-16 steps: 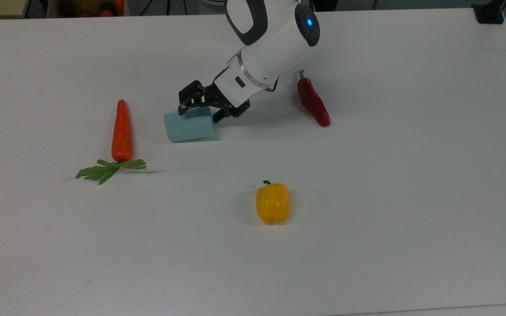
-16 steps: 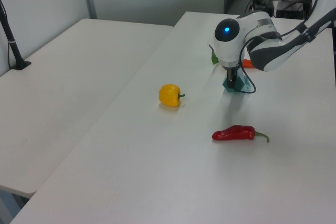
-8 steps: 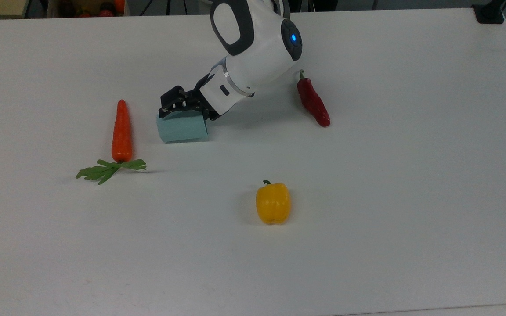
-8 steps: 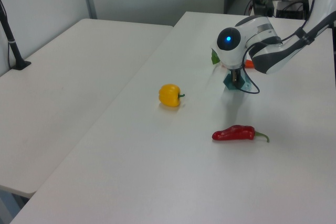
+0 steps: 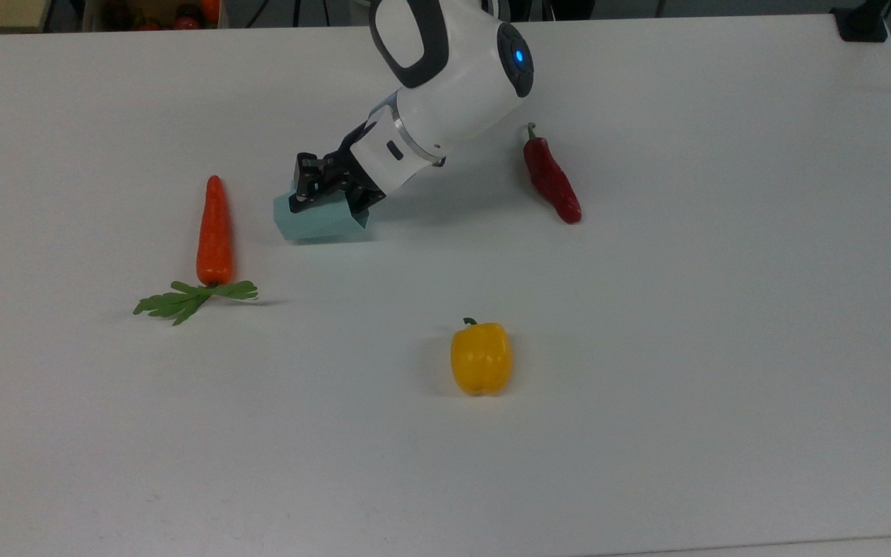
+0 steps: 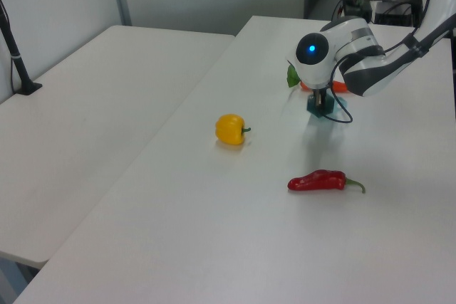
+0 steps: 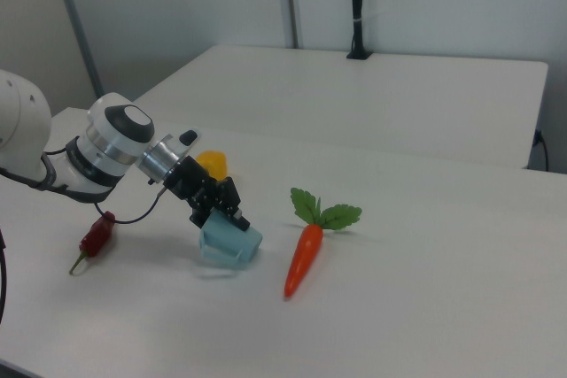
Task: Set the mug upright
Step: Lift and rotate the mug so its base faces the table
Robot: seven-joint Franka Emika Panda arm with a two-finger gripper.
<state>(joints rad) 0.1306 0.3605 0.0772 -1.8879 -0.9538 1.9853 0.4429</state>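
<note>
The mug (image 5: 314,222) is a pale light-blue faceted cup lying tilted between the carrot and the red chili in the top view. My gripper (image 5: 327,196) reaches down from the upper right and is closing on its upper end. In the right view the mug (image 7: 232,245) leans with its lower edge near the table and its top raised under the gripper (image 7: 225,213). The arm hides most of the mug (image 6: 318,109) in the left view.
In the top view, a carrot (image 5: 214,230) with green leaves lies left of the mug. A red chili (image 5: 551,180) lies to the right of the arm and a yellow bell pepper (image 5: 480,358) sits nearer the front. All rest on the white table (image 5: 724,309).
My gripper was open and is now closing on the mug's end, and the mug has shifted only slightly left in the top view. The vegetables have not moved.
</note>
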